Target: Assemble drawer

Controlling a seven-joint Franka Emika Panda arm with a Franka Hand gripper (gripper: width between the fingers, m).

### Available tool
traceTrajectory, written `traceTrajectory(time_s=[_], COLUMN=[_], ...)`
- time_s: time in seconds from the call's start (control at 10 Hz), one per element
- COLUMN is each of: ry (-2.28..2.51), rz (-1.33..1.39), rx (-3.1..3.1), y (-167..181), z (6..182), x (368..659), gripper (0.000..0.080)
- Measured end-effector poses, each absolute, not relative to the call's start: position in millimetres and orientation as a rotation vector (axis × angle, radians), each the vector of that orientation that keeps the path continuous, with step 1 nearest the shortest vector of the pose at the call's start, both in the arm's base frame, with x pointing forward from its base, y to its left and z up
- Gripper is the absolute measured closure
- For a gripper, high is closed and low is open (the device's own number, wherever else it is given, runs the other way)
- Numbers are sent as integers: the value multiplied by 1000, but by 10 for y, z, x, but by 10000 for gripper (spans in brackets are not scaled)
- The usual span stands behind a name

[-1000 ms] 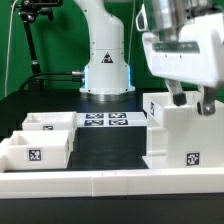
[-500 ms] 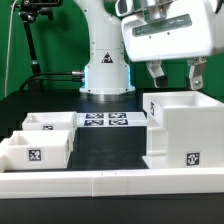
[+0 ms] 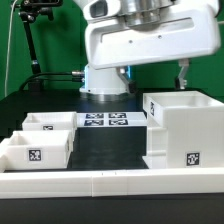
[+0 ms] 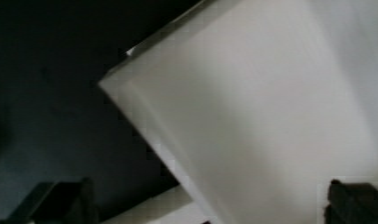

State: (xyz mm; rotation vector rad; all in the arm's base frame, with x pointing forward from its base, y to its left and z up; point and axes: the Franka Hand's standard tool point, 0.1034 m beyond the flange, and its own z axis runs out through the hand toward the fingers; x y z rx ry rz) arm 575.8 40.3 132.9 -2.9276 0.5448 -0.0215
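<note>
1. White plastic runs along the bottom of the exterior frame: a long low wall (image 3: 110,182) at the near edge of the black table (image 3: 110,150).
2. Just behind the wall, at lower left, sits the front tray (image 3: 38,150). It is shallow and has a square tag on its near face.
3. At the right of the frame stands the casing (image 3: 180,130) of the drawer, a tall box with a tag low on its front. It is well apart from both trays, with bare table between.
4. The gripper (image 3: 155,82) hangs at upper right, above the casing and clear of it. Its fingers (image 3: 182,72) are spread wide with nothing between them. In the wrist view the pale casing (image 4: 257,120) fills most of the frame.
5. The back tray (image 3: 50,123) lies at middle left, just behind the front tray. Whether the two touch is unclear.
6. The marker board (image 3: 105,121) lies flat in the centre, between the back tray and the casing.
7. Farthest back, at upper centre, rises the robot base (image 3: 105,70), partly hidden by the gripper.
</note>
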Motion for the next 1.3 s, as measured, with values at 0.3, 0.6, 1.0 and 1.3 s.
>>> traceTrajectory(time_s=[0.3, 0.6, 1.0, 1.3], ry=[62, -13, -118, -47], rz=[-69, -72, 32, 30], rx=[-2994, -2996, -3049, -3077], y=[-17, -18, -232, -499], z=[1289, 1280, 1197, 1042], x=[5668, 5664, 5494, 5329], gripper=[151, 151, 151, 151])
